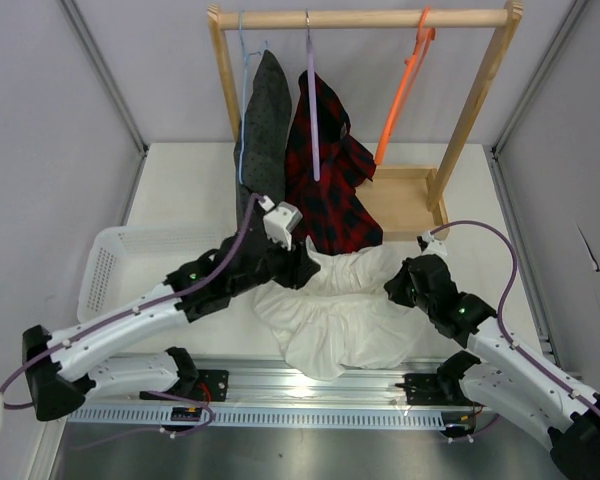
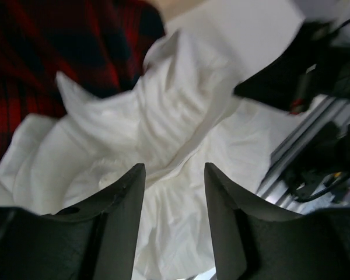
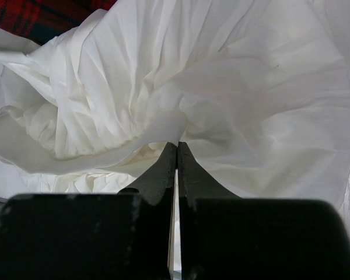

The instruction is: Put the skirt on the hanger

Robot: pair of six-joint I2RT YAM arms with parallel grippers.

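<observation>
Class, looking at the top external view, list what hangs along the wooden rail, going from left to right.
dark grey garment on a light blue hanger → red-black plaid shirt on a purple hanger → bare orange hanger

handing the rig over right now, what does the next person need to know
Left gripper: jaws open over the white ruffled fabric skirt, holding nothing.
Right gripper: jaws shut, pinching a skirt fold.
Skirt lies crumpled on the white table between the arms; thin orange plastic hanger hangs empty on the wooden rail.
Done: grey garment and plaid shirt hung. To do: get the skirt onto the hanger.
</observation>
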